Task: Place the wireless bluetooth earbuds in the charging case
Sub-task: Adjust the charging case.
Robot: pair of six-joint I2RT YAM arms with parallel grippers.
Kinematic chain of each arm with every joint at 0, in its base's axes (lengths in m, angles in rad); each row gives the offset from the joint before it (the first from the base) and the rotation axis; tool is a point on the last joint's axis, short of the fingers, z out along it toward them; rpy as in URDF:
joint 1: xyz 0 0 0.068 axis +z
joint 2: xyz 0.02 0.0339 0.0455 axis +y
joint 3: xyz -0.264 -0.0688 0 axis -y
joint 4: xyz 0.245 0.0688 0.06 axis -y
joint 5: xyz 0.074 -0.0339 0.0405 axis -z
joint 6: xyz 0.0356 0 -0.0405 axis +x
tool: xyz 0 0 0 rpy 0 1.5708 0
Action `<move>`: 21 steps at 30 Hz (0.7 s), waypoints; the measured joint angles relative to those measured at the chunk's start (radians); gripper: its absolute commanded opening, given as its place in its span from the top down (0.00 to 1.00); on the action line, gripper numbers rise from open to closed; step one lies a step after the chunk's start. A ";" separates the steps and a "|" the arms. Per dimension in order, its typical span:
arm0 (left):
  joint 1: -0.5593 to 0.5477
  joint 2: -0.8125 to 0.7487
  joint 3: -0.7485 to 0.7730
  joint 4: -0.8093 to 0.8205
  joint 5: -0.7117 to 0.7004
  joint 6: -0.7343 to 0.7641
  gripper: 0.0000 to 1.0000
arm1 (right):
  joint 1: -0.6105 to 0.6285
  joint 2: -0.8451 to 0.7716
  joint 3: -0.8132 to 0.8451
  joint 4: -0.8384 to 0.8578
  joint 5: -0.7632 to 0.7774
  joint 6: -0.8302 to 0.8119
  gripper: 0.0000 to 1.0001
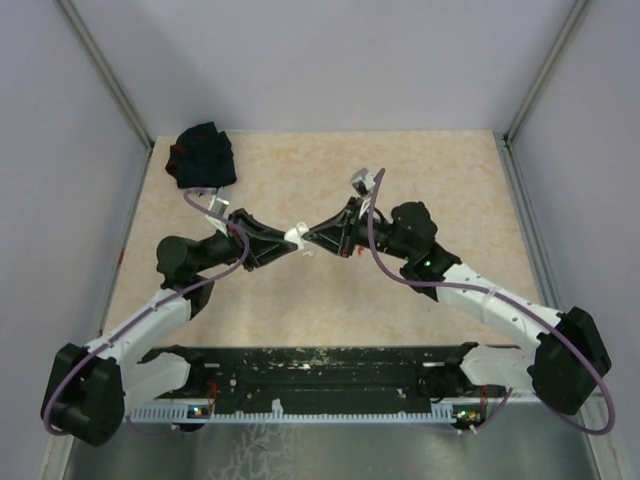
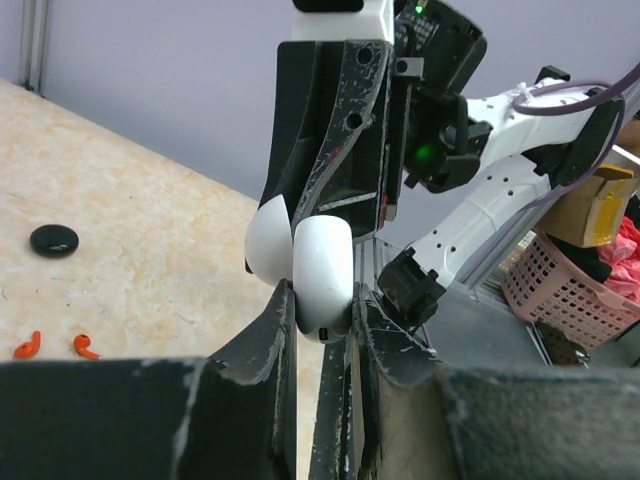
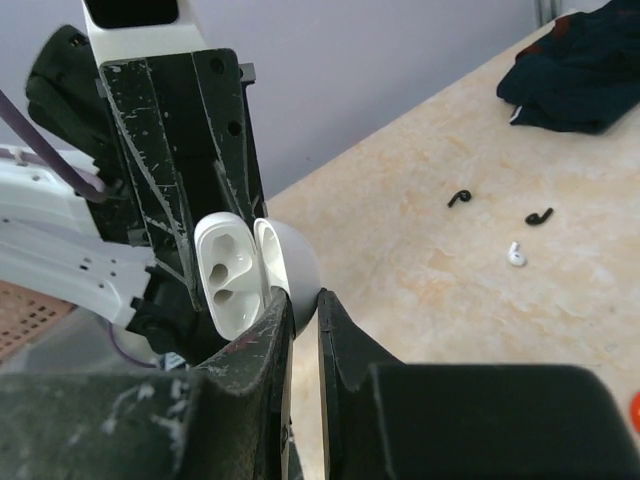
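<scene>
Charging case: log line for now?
left gripper: shut on charging case | right gripper: shut at lid | lid: open | sockets: empty | earbuds: on table

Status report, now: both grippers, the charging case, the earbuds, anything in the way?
Left gripper shut on charging case; case open, empty. Right gripper shut at its lid edge. Earbuds loose on table, none inserted. Nothing in the way.
</scene>
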 measured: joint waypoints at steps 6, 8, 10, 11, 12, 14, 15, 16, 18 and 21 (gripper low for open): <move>-0.003 -0.032 0.000 -0.109 0.003 0.070 0.58 | 0.003 -0.014 0.119 -0.269 -0.004 -0.183 0.99; -0.005 -0.052 0.002 -0.179 0.005 0.112 0.54 | 0.002 -0.018 0.165 -0.361 0.002 -0.248 0.99; -0.005 -0.068 0.017 -0.271 0.005 0.162 0.53 | 0.002 -0.022 0.210 -0.442 0.009 -0.310 0.99; -0.005 -0.072 0.027 -0.311 0.006 0.185 0.52 | 0.002 -0.024 0.233 -0.481 0.013 -0.340 0.99; -0.005 -0.075 0.040 -0.349 0.005 0.207 0.52 | 0.002 -0.025 0.251 -0.515 0.015 -0.366 0.99; -0.005 -0.076 0.072 -0.427 0.006 0.255 0.48 | 0.008 -0.025 0.294 -0.590 0.031 -0.425 0.99; -0.005 -0.076 0.086 -0.454 0.009 0.272 0.47 | 0.013 -0.025 0.314 -0.632 0.048 -0.456 0.99; -0.005 -0.076 0.100 -0.479 0.014 0.287 0.47 | 0.023 -0.025 0.333 -0.671 0.069 -0.487 0.99; -0.005 -0.072 0.124 -0.513 0.030 0.307 0.47 | 0.060 -0.023 0.378 -0.760 0.132 -0.552 1.00; -0.005 -0.059 0.152 -0.535 0.065 0.317 0.41 | 0.122 -0.013 0.433 -0.848 0.216 -0.629 1.00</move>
